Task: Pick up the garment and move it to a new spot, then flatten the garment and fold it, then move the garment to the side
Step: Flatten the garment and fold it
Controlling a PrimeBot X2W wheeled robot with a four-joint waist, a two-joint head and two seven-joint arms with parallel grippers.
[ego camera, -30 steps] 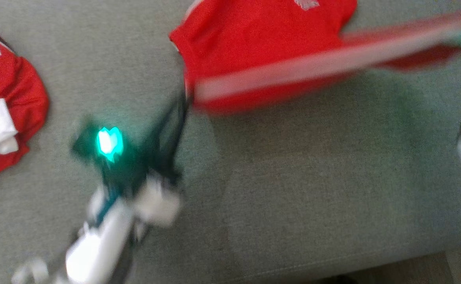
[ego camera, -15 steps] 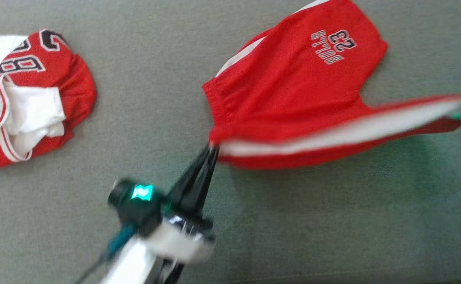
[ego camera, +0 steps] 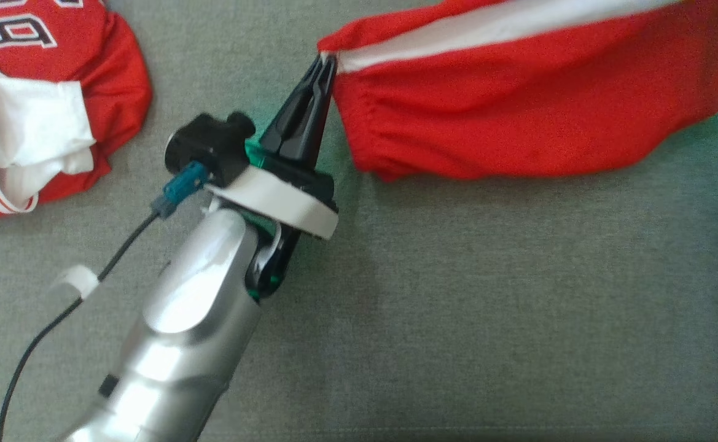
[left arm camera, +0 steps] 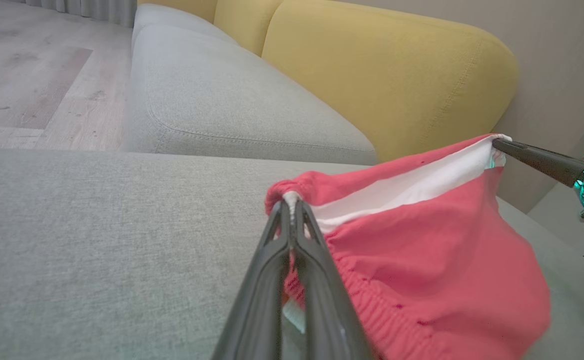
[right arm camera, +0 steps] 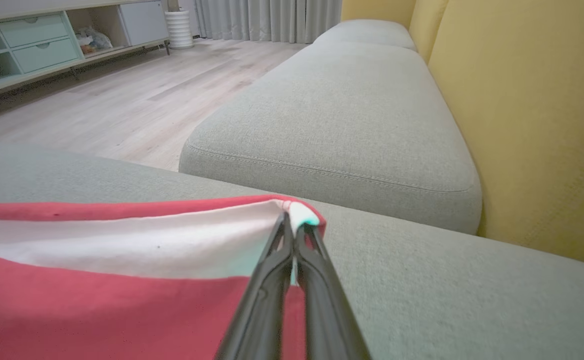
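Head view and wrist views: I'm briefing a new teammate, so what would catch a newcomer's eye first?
The red shorts with a white side stripe stand out, stretched between the left gripper and the right gripper, each shut on a corner, over the grey sofa seat. A crumpled red-and-white jersey lies at the head view's upper left, and yellow back cushions rise behind the seat.
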